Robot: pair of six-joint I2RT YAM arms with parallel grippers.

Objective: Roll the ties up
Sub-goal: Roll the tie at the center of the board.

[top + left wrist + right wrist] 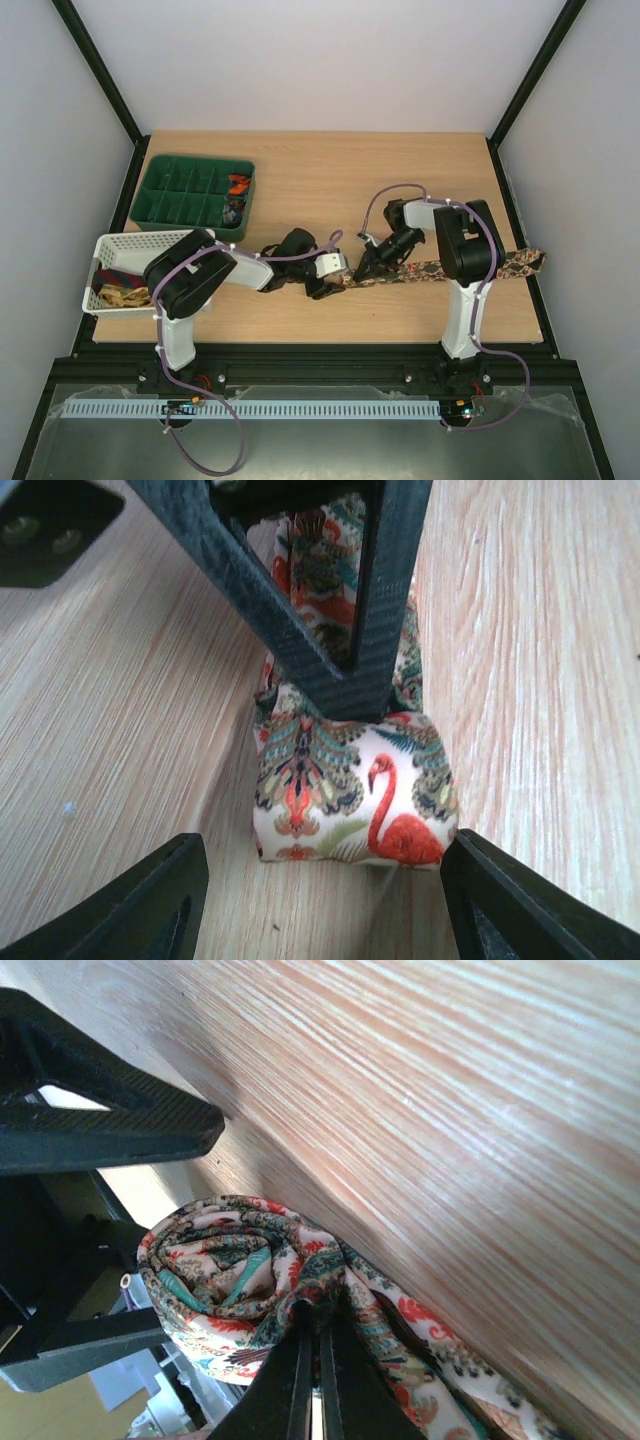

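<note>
A floral, flamingo-patterned tie (440,268) lies as a long strip across the table, its left end rolled into a small coil (350,800). My left gripper (325,880) is open, with one finger (140,910) on each side of the coil's near face. In the top view it (322,285) sits at the tie's left end. My right gripper (318,1335) is shut, its tips pinching tie fabric just beside the coil (230,1270). Seen from above, it (368,270) reaches down onto the tie from the right. Its black fingers (340,670) hide the strip behind the coil.
A green compartment tray (190,190) at the back left holds rolled ties (237,185). A white basket (115,245) at the left edge holds more ties (120,292). The tie's wide end (530,262) overhangs the table's right edge.
</note>
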